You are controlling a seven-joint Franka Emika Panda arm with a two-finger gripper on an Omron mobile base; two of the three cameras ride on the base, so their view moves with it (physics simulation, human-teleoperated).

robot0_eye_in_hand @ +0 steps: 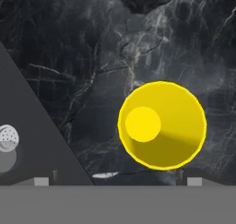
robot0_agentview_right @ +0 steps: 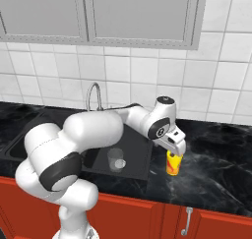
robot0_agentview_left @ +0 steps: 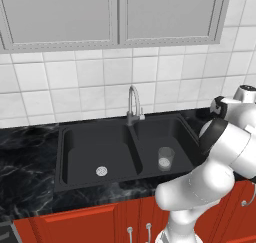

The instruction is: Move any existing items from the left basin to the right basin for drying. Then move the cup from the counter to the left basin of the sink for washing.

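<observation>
**Yellow cup upright on the surface beneath the gripper**

Black marble forms the surface, backed by white wall tiles and grey cabinet doors above. Set into it is the matte black sink. At the left, the left basin is seen with its round silver drain. At the rear of the central divider, the curved chrome tap is mounted. In the right basin the clear glass tumbler is held, standing upright with its mouth up, close to the basin's front wall.

Further right, on the surface just beyond the sink's right edge, the yellow cup is found. It stands upright, its long axis vertical, its open mouth facing up and the narrower base down; a red-orange mark is carried on its side. The gripper is placed directly above the cup, pointing down, at the level of the rim. From the hand view, the cup's interior is looked into from above, and the two fingertips are seen near the bottom of the picture, spread apart and not touching the cup. Red cabinet fronts are seen below the surface.
</observation>
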